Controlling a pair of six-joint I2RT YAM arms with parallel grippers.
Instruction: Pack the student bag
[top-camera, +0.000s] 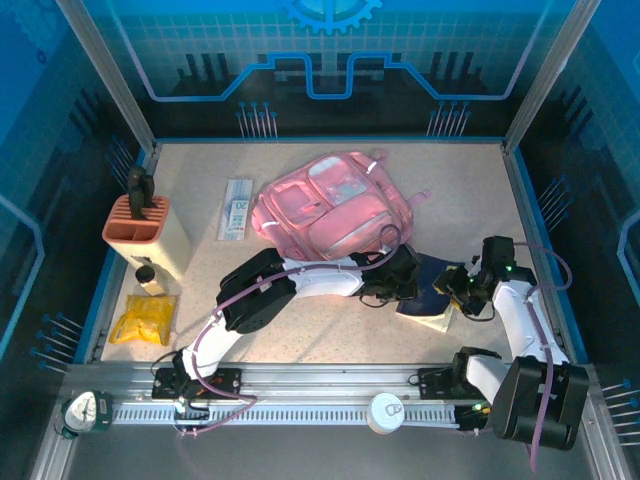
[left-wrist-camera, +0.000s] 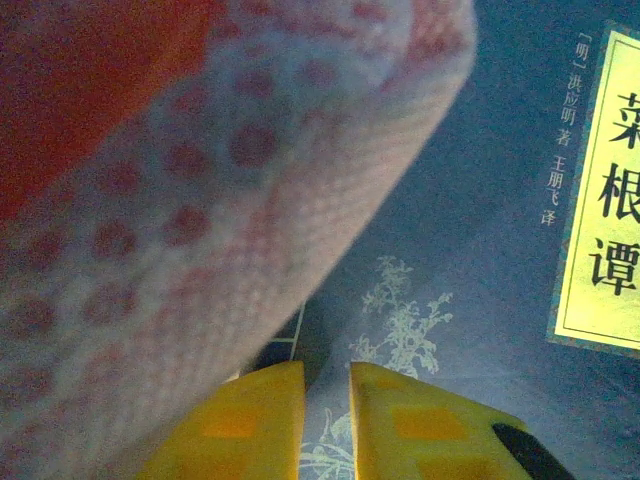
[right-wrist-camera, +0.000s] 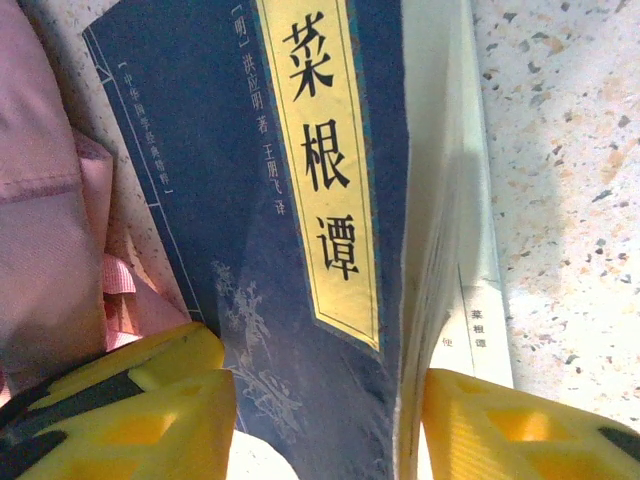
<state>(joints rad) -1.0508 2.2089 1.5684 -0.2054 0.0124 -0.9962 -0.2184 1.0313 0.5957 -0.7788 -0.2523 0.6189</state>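
Right wrist: book (right-wrist-camera: 300, 250) title; top: student bag (top-camera: 330, 205).

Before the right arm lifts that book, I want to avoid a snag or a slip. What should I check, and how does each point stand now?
1. The book sits between the right gripper's fingers: ok.
2. Both of those fingers press firmly on the book: cannot tell.
3. The book is clear of the other arm: not ok. The left gripper hangs right above its cover.
4. The left gripper holds the student bag fabric: cannot tell. Its fingers stand nearly together beside the fabric.
5. The bag's mouth is open wide enough for the book: cannot tell.
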